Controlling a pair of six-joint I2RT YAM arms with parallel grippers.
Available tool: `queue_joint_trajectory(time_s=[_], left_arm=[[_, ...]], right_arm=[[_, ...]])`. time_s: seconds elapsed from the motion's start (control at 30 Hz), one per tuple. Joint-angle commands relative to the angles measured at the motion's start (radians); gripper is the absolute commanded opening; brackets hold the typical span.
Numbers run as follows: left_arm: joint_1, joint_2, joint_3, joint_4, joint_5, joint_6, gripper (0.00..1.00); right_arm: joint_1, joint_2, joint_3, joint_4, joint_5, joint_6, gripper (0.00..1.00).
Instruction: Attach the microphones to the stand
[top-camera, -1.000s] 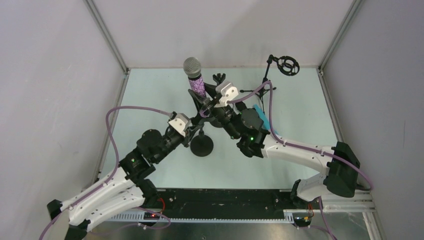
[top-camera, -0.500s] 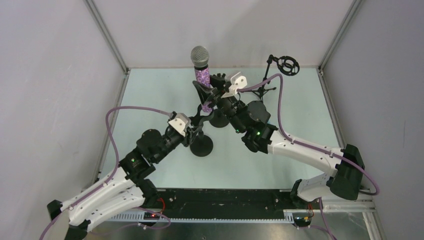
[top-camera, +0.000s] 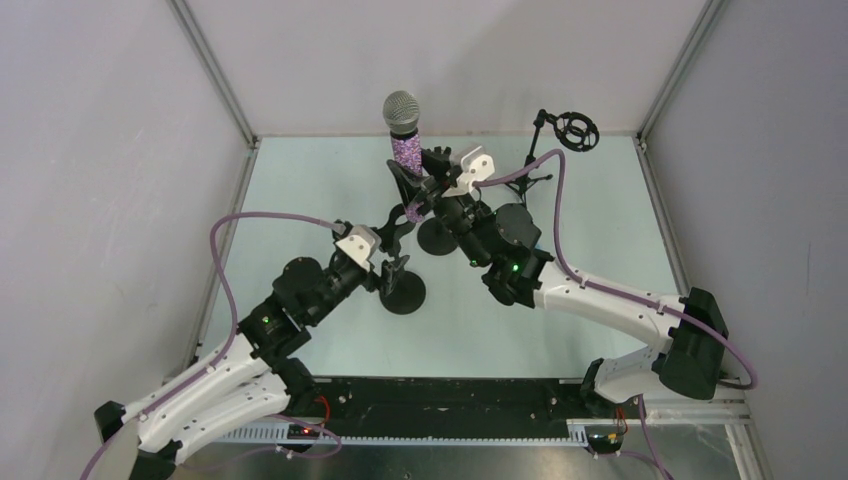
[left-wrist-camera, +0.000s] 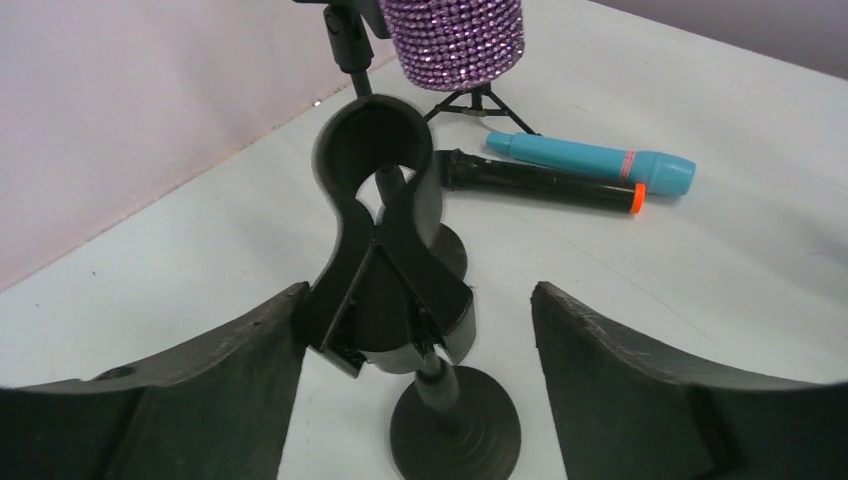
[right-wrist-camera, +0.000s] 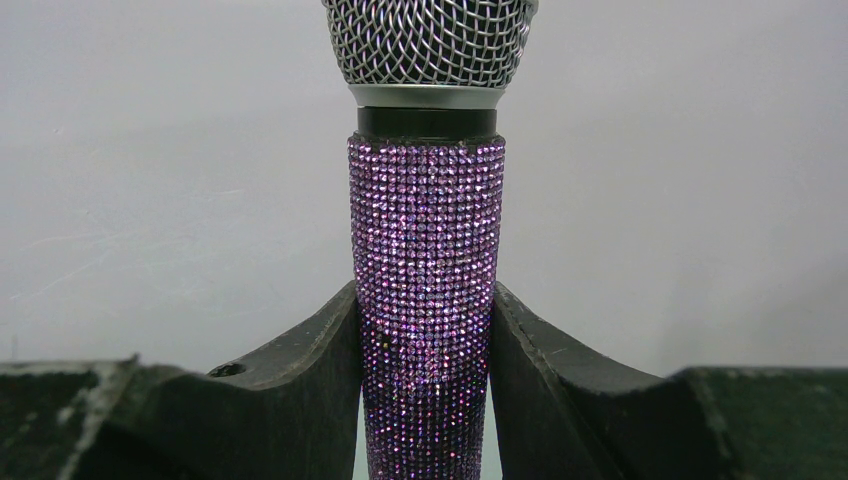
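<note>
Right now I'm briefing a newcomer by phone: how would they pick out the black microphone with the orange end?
On the pale green tabletop, two stick microphones lie side by side near the small black tripod stand. Beside the teal microphone, it is the slimmer black microphone with an orange tip.

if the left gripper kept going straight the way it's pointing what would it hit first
Most likely the black clip on the stand, which sits just ahead between the spread fingers of the left gripper. How near it is remains hard to judge.
</note>
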Motion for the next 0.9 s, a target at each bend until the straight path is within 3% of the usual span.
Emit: queue_joint_trajectory(time_s=[0.0,0.1,0.6,0.87], left_arm=[[0.006,0.004,0.013,0.017,-0.012,0.014,0.94],[0.005,0.002,0.011,0.018,-0.016,0.015,0.99],[0.015,-0.044,-0.022,0.016,-0.071,0.007,1.00],[0.057,-0.063,-0.034,0.020,0.024,-0.021,0.91]], right_arm=[[0.002,-0.057,0.008,0.042,0.029,-0.028,0.00],[0.002,-0.070,-0.008,0.032,0.033,-0.024,0.00],[0.005,-0.058,-0.029,0.068,0.021,-0.015,0.00],[-0.006,0.013,-0.014,0.171,-0.016,-0.020,0.00]])
